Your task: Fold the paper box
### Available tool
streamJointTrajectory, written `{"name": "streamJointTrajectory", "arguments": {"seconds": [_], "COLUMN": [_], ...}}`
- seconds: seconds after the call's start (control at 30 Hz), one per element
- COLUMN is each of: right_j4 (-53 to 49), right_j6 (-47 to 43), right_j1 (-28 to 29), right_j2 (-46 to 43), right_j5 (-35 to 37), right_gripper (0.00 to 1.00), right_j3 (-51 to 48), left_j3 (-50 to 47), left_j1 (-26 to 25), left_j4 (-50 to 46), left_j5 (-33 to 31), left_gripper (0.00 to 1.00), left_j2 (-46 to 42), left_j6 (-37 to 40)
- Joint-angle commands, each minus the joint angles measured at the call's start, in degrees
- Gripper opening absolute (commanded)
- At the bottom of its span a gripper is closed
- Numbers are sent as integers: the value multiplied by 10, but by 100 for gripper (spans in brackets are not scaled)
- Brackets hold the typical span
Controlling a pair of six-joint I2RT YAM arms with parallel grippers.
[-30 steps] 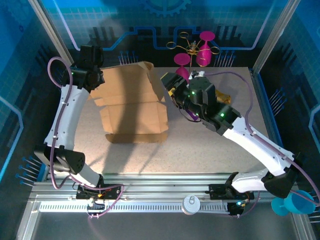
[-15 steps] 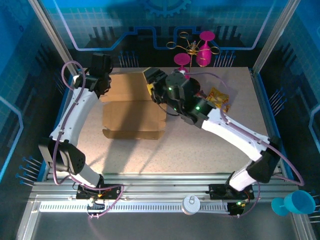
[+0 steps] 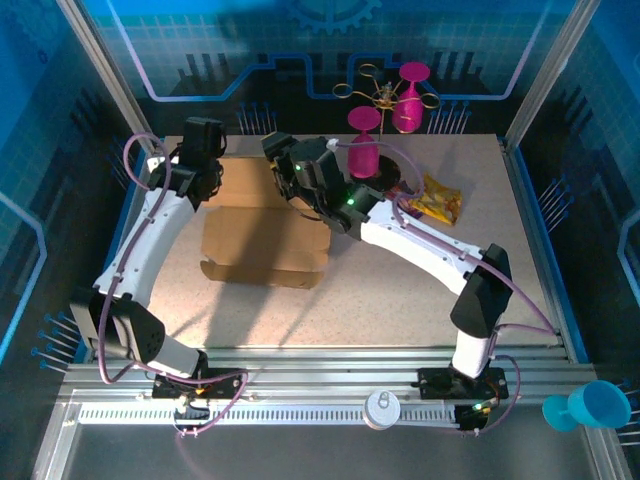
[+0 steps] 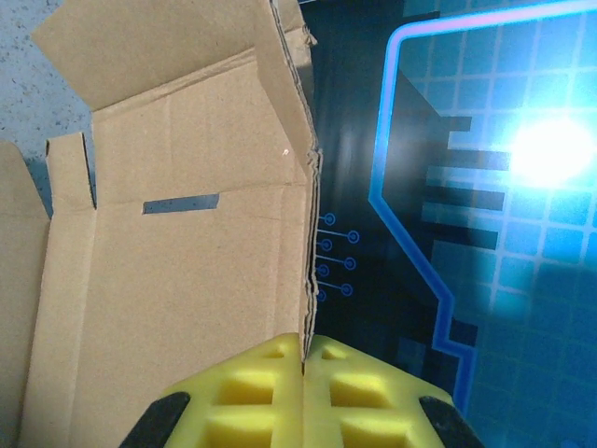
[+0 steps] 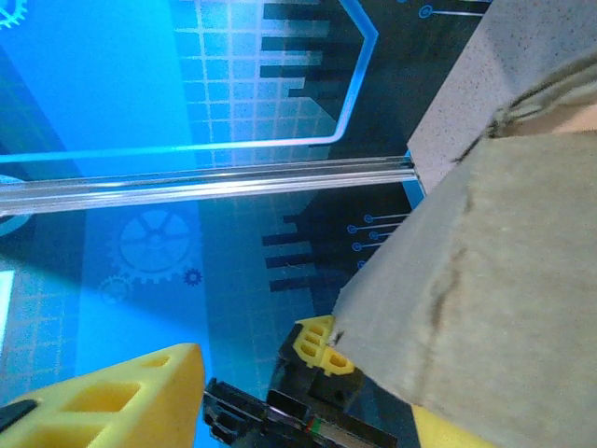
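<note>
Two pincers tend the plain brown cardboard box (image 3: pixel 262 235) at ten o'clock on the bench (image 3: pixel 400 290): left pincer (image 4: pixel 305 350) pinching its far edge, right pincer (image 5: pixel 308 401) spread against a flap (image 5: pixel 485 280). Next, we reckon, fold it inward.

Left arm (image 3: pixel 148 235) rising along left side of overhead frame, elbow bending at lower left, wrist angling inward toward centre. Left gripper (image 4: pixel 304 350) sitting at bottom centre of left wrist view, yellow pads (image 4: pixel 252 397) pressing together, pinching edge of paper box (image 4: pixel 187 233). Right arm (image 3: pixel 430 245) reaching diagonally from lower right to upper centre, forearm lying long and low. Right gripper (image 3: pixel 280 158) pointing toward upper left, jaws standing apart, one yellow finger (image 5: pixel 117 401) showing at lower left of right wrist view.
</note>
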Motion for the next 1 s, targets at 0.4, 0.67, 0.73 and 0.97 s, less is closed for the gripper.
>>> {"name": "streamJointTrajectory", "arguments": {"seconds": [0.4, 0.67, 0.73, 0.97], "right_j4": [-65, -113, -101, -46], "right_j6": [9, 2, -1, -24], "right_j1": [-6, -25, -34, -84], "right_j2": [61, 57, 51, 45], "right_j5": [29, 12, -19, -177], "right_gripper": [29, 0, 0, 0], "right_j3": [75, 77, 67, 31], "left_j3": [-33, -30, -18, 135], "left_j1": [-5, -4, 4, 71], "left_j4": [13, 11, 7, -198], "left_j5": [4, 10, 31, 137], "left_gripper": [0, 23, 46, 79], "left_j2": [-34, -57, -65, -40], "left_j6": [36, 97, 137, 246]}}
